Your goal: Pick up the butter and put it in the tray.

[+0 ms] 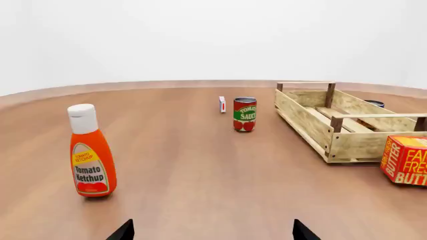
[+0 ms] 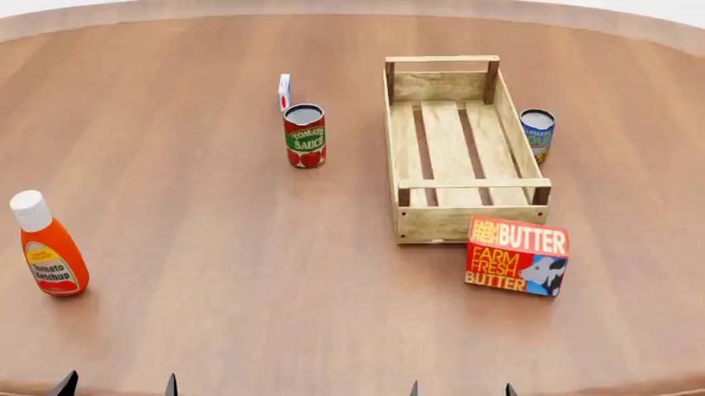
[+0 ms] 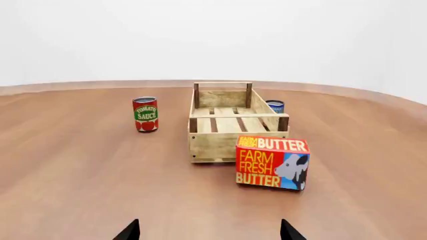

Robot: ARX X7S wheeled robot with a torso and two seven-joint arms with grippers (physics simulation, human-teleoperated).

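While I sit at the controls, this is what I read off the three views.

Butter: the butter (image 2: 517, 255) stands on the surface (image 2: 220, 247), just beside the near end of the tray, toward its right corner; I cannot tell whether the two touch. Its lettered face with the cow is turned toward me. It shows well in the right wrist view (image 3: 271, 162) and only at the frame edge in the left wrist view (image 1: 405, 160).

Tray: the tray (image 2: 410, 157) lies lengthwise away from me, right of centre, nothing lying on its slats.

Left tool: the left tool (image 2: 115, 385) is low at the near edge, well apart from the butter; only two dark tips show, set wide apart, holding nothing.

Right tool: the right tool (image 2: 461, 388) is also at the near edge, nearly in line with the butter, tips spread and holding nothing.

Other things: a tomato sauce can (image 2: 305, 135) stands left of the tray, a small white carton (image 2: 284, 91) just behind it, a blue can (image 2: 537, 134) against the tray's right side, and a ketchup bottle (image 2: 48, 245) upright far to the left.
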